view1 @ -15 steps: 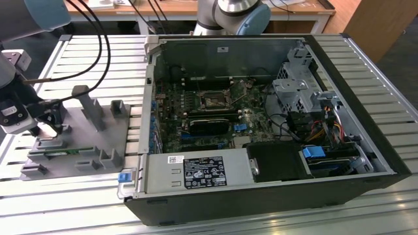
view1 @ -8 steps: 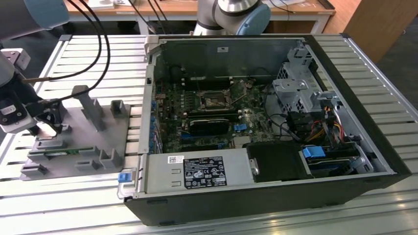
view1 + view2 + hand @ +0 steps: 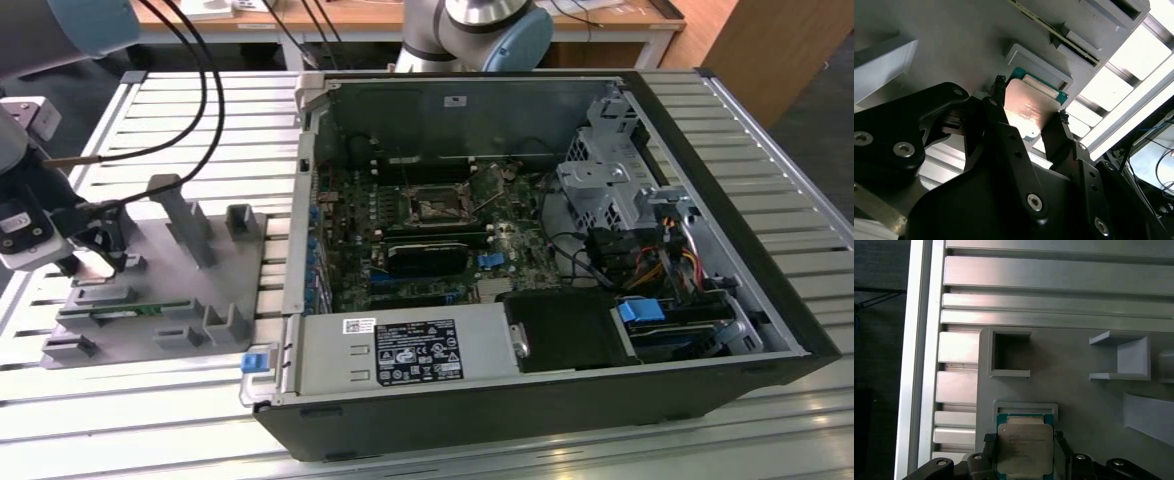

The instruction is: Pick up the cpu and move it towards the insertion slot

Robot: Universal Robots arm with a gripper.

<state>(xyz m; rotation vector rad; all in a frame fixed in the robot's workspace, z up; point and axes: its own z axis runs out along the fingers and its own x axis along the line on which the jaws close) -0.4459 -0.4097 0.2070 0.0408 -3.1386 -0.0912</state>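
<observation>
Slatted metal desk carries a grey fixture at the exterior view's left and an open computer case at its right. Over the fixture, the tool pinches the cpu by two opposite edges, at a low-walled pocket. The insertion slot lies well apart, on the board inside the case, beyond its side wall.

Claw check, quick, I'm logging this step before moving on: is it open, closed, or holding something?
Claw: closed on the cpu, one finger against each side, at the grey fixture.
</observation>
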